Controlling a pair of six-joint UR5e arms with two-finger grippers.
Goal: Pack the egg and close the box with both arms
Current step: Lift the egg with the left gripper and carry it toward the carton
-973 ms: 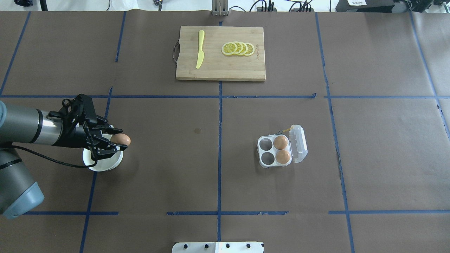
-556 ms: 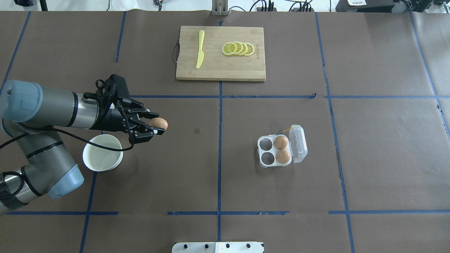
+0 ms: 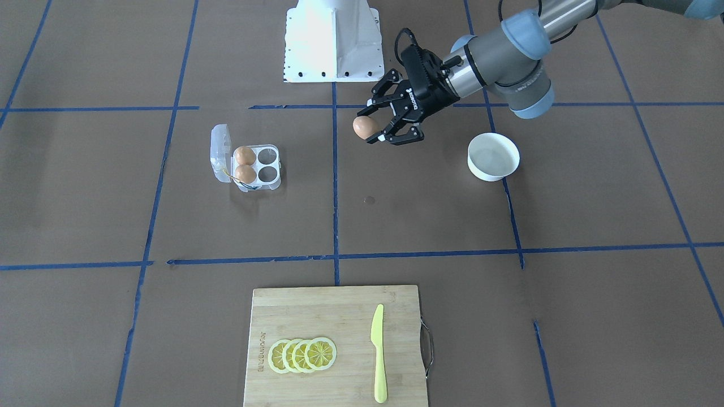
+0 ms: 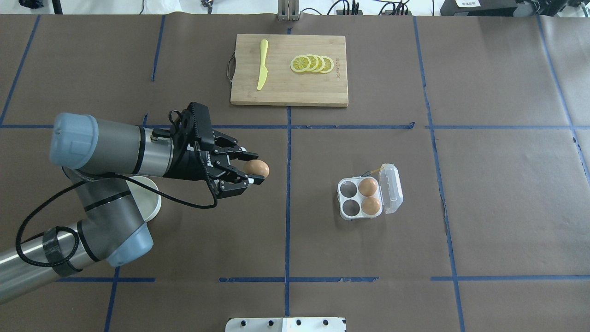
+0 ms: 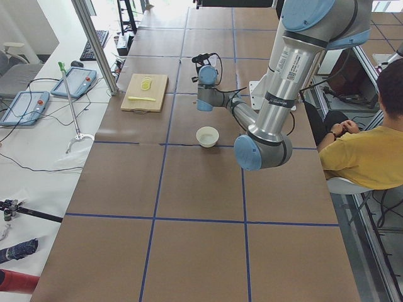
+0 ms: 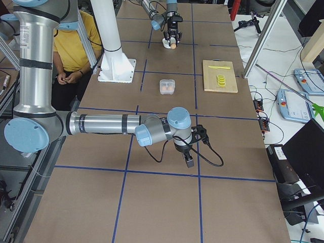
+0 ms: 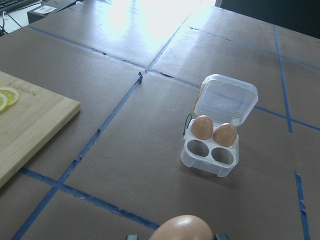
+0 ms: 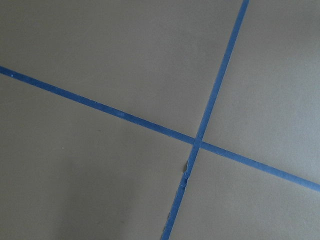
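My left gripper [image 4: 257,170] is shut on an orange-brown egg [image 4: 259,168] and holds it above the table, left of the centre tape line. The egg also shows in the front view [image 3: 363,126] and at the bottom edge of the left wrist view [image 7: 182,228]. The clear egg box [image 4: 345,199] stands to the right with its lid [image 4: 392,188] open. It holds two eggs [image 4: 368,187] in the cells next to the lid, and the two other cells are empty. My right gripper [image 6: 188,160] shows only in the exterior right view, low over bare table; I cannot tell if it is open or shut.
A white bowl [image 4: 151,203] sits under my left arm, partly hidden, and looks empty in the front view [image 3: 493,156]. A wooden cutting board [image 4: 289,87] at the back holds a yellow knife [image 4: 262,70] and lemon slices [image 4: 312,63]. A person sits beside the robot [image 5: 365,151].
My left arm has swung right with the egg, from above the white bowl to near the centre tape line. The box and its eggs have not moved.
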